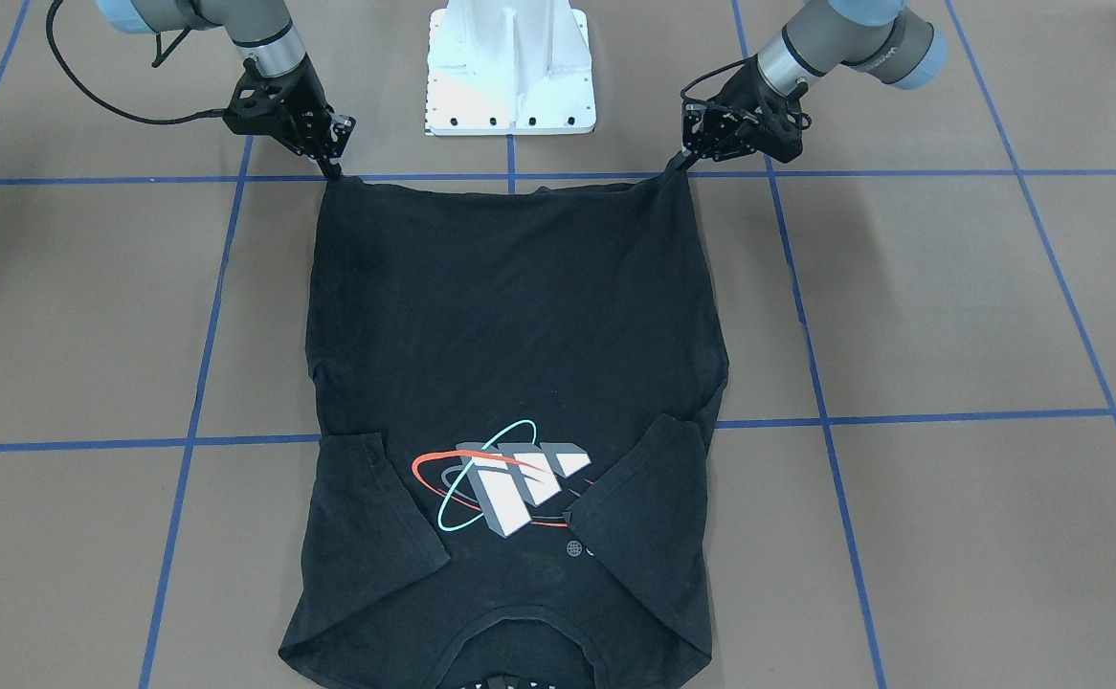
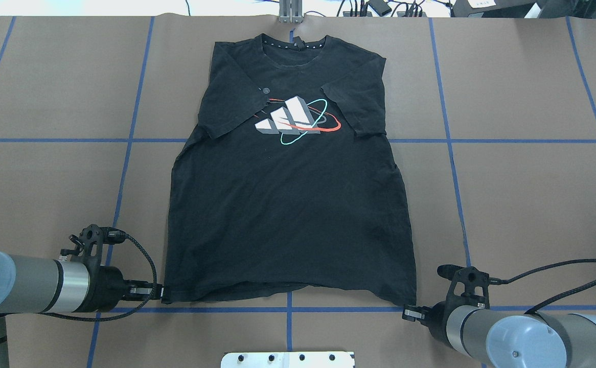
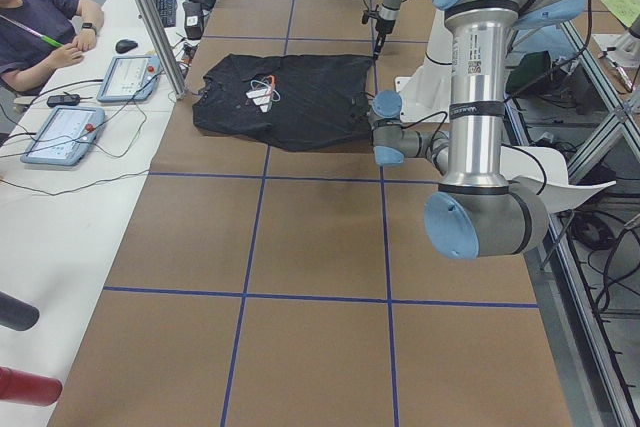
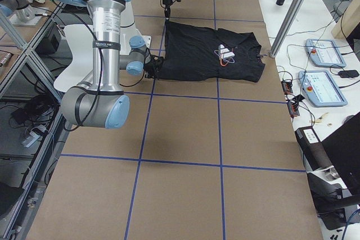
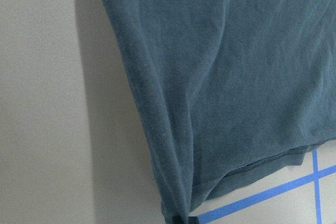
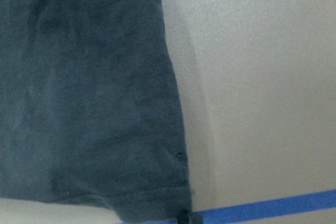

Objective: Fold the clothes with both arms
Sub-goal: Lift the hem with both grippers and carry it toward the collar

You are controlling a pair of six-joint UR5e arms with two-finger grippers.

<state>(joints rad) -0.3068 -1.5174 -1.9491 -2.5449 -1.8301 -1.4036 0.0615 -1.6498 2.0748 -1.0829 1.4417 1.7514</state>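
My silver-grey tubular left arm [image 2: 27, 291] and matching right arm [image 2: 469, 327] wear pale blue joint caps [image 2: 515, 347]. My black angular left end effector [image 2: 161, 292] and right end effector [image 2: 406, 311] each trail a braided black cable [image 2: 147, 254]. Dark bolts [image 1: 493, 122] line my white pedestal base [image 1: 510, 67].

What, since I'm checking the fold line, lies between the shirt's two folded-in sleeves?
The white, red and teal logo print on the T-shirt, clearest in the overhead view.

I see the dark, creased fabric T-shirt [image 5: 226, 77] filling the upper right. Its hem corner bunches to a point at the bottom edge, beside thin blue tape lines [image 5: 262, 196] on the pale flat tabletop [image 5: 47, 103].
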